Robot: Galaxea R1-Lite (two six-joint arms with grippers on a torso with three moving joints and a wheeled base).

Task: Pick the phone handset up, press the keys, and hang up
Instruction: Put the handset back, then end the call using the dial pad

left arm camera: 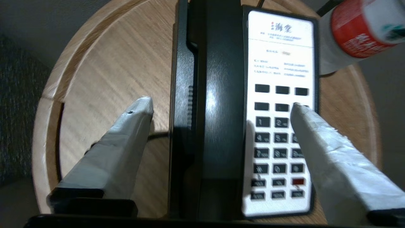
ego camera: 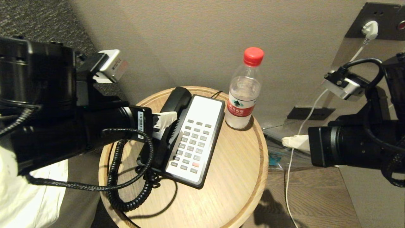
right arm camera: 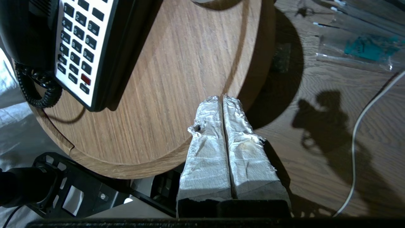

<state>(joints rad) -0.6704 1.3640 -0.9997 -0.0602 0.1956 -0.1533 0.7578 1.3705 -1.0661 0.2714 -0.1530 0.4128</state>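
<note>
Currently: handset (ego camera: 173,111) lying in its cradle toward the bench's (ego camera: 234,177) left edge, beside keys (ego camera: 190,146). Left tool (left arm camera: 221,107) gaping wide, straddling it, gripping nothing. Right tool (right arm camera: 223,110) sitting closed, empty. Handset looking rigid, light, glossy-slick; mid-shaft seeming best hold.

A round wooden tabletop (ego camera: 234,177) with a raised rim carries a clear water bottle (ego camera: 243,95), upright, red-capped and red-labelled, near the far edge; a white plug (ego camera: 370,30) sits in a dark wall panel (ego camera: 379,22), its white cable (ego camera: 289,177) trailing down to the wooden floor (ego camera: 316,196); clear plastic packaging (right arm camera: 364,47) with teal contents lies on that floor; white bedding (ego camera: 31,196) shows on the left.
</note>
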